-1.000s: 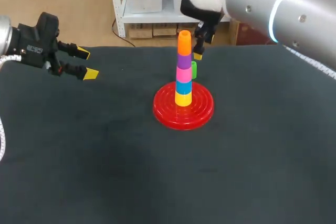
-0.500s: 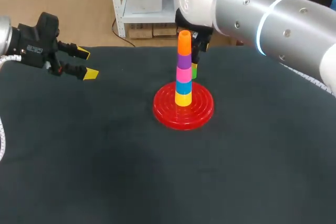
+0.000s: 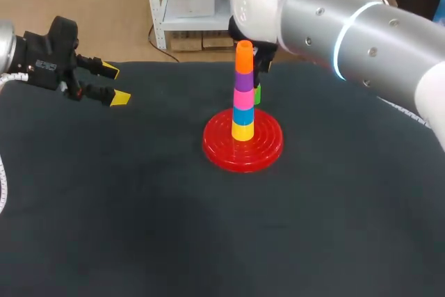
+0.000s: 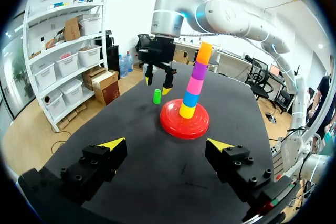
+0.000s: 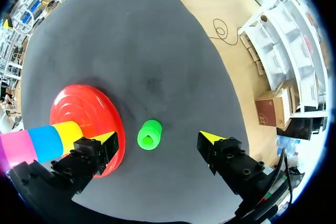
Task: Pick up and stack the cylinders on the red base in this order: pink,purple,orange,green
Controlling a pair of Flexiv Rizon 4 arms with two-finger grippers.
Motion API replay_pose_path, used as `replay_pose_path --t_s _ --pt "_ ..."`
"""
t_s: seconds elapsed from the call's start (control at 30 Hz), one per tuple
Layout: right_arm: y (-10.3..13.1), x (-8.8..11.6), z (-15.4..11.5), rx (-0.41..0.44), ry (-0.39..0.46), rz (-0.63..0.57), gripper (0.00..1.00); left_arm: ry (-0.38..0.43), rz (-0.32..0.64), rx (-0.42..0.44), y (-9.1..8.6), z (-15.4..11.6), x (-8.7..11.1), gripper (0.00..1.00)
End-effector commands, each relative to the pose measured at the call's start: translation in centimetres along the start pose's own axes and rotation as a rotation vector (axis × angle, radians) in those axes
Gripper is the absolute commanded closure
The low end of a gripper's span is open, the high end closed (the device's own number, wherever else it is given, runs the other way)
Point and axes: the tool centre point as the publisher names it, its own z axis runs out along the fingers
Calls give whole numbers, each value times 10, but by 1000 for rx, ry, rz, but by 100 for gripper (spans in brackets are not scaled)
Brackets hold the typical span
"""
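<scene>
My right gripper (image 5: 158,138) hangs right over the green cylinder (image 5: 149,134), fingers spread wide, not touching it. The cylinder stands upright on the black table (image 3: 139,206), just beside the red base (image 3: 243,147), where the orange cylinder (image 3: 244,57) tops the stack. My left gripper (image 4: 165,144) sits well apart, fingers spread, empty.

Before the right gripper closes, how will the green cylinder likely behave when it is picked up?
The green cylinder looks small, hollow and plastic, so it is probably light and stiff. Its smooth round wall may slip in the open right gripper. It stands upright, so an off-centre touch could tip it.
</scene>
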Motion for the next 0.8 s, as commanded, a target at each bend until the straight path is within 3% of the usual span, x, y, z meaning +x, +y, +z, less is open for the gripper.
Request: replay_pose_path --t_s 0.03,0.47,0.8 --pt "-11 -11 5 -32 23 -2 1 -3 2 0 0 0 1 0" --pt "-3 -14 10 -40 41 -18 31 -3 2 0 0 0 1 0" --pt "-4 -13 12 -40 47 -17 45 -3 2 0 0 0 1 0"
